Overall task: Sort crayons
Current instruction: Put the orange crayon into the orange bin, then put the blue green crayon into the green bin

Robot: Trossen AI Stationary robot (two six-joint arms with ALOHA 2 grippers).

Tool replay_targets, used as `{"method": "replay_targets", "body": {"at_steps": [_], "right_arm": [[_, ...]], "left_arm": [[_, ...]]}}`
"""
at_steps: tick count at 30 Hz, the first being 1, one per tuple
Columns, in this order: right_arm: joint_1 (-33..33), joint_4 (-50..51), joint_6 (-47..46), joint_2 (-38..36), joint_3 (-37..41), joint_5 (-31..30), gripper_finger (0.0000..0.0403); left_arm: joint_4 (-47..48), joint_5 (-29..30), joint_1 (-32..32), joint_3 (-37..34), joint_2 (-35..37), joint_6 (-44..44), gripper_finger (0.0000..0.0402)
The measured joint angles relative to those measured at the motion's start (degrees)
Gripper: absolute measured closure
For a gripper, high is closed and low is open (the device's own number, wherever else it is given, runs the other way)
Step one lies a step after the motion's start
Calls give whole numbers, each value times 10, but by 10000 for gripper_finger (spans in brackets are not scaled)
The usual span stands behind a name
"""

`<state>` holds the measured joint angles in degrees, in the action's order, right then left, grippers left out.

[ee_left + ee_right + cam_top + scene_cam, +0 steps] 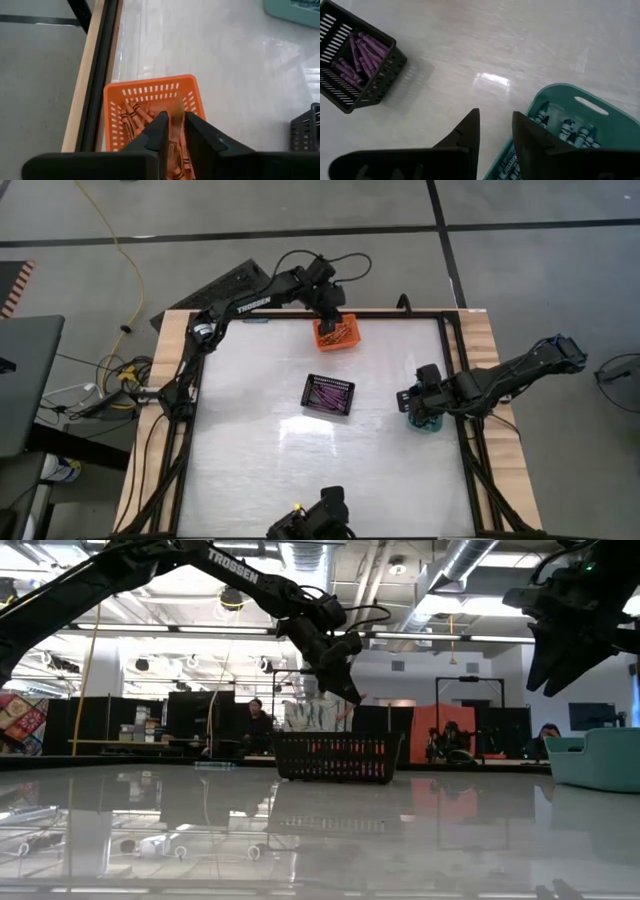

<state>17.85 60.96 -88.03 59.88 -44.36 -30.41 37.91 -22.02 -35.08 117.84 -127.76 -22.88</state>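
My left gripper (173, 122) hangs over the orange basket (150, 90) at the table's far edge (336, 335), its fingers a little apart. A blurred orange crayon (176, 114) shows in the gap at their tips, above the orange crayons (131, 119) lying in the basket. My right gripper (496, 122) stands open and empty over the near rim of the teal basket (580, 107) at the table's right (425, 423); blue crayons (566, 129) lie inside. The black basket (328, 394) in the middle holds purple crayons (362, 52). My left gripper points slanting down into the orange basket. The orange crayon (176, 114) shows blurred between its fingertips; I cannot tell whether the fingers touch it.
A black frame rail (100, 75) and a wooden edge (82, 100) run just behind the orange basket. The black basket (335, 757) stands between the two arms. Bare tabletop (260, 460) lies toward the near left. A dark device (320, 515) sits at the near edge.
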Motion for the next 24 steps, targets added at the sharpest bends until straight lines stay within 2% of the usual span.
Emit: {"method": "replay_targets", "body": {"at_steps": [10, 17, 24], "right_arm": [[0, -3, 0, 0, 0, -1, 294], [2, -4, 0, 0, 0, 1, 294], [4, -4, 0, 0, 0, 2, 294]], "left_arm": [[5, -1, 0, 0, 1, 30, 270], [72, 46, -19, 0, 8, 1, 263], [136, 64, -91, -1, 23, -9, 263]]}}
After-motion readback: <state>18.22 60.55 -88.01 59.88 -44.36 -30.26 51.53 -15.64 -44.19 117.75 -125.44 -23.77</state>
